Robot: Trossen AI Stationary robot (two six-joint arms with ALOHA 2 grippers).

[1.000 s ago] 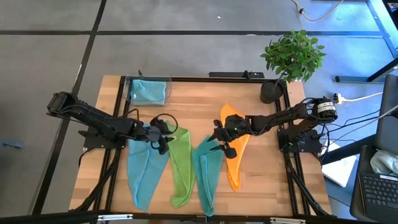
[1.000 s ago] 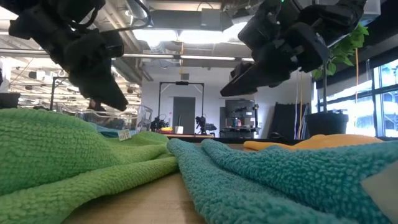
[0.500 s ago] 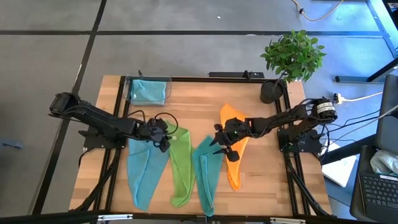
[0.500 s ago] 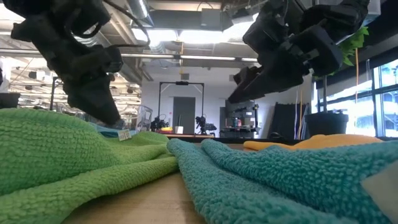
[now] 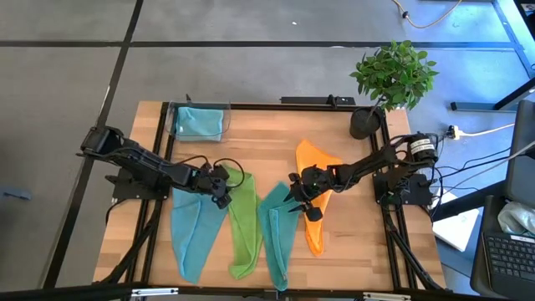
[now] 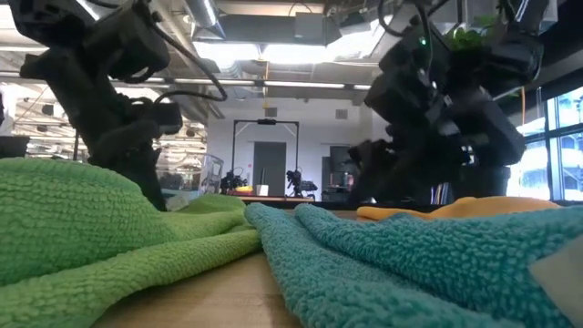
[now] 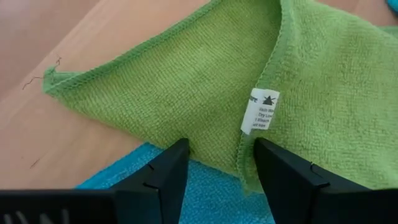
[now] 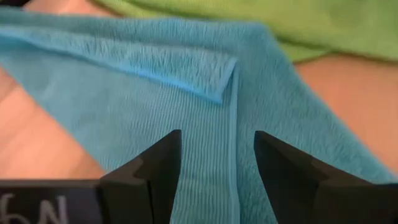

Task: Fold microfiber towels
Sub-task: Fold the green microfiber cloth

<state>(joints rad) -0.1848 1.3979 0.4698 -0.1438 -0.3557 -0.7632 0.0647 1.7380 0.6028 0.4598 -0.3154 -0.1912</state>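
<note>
- High view, taking the lime green towel (image 5: 241, 219) as the mark: four towels lie in long strips side by side on the table (image 5: 259, 134). A light blue towel (image 5: 194, 226) touches its left edge, a teal towel (image 5: 277, 237) lies just to its right, and an orange towel (image 5: 313, 196) lies beyond the teal one. A fifth light blue cloth sits in a clear bin (image 5: 199, 122) well behind the green towel.
- Left gripper (image 5: 222, 189) is low over the green towel's far end, fingers apart, nothing between them.
- Right gripper (image 5: 294, 197) is down at the teal towel's far end, fingers likewise spread and holding nothing.
- Left wrist view shows what the overhead cannot: the green towel's corner (image 7: 53, 84) lies over the light blue cloth, with a white care label (image 7: 261, 112) at the hem between the open fingers (image 7: 158, 177).
- Right wrist view shows a small turned-over flap (image 8: 211, 78) at the teal towel's edge.
- Risk, as I judge it: closing here, the left fingers could pinch green and blue together and drag both.
- On the right, a grip on the flap alone might slip, or the lift might pull the neighbouring orange towel askew.
</note>
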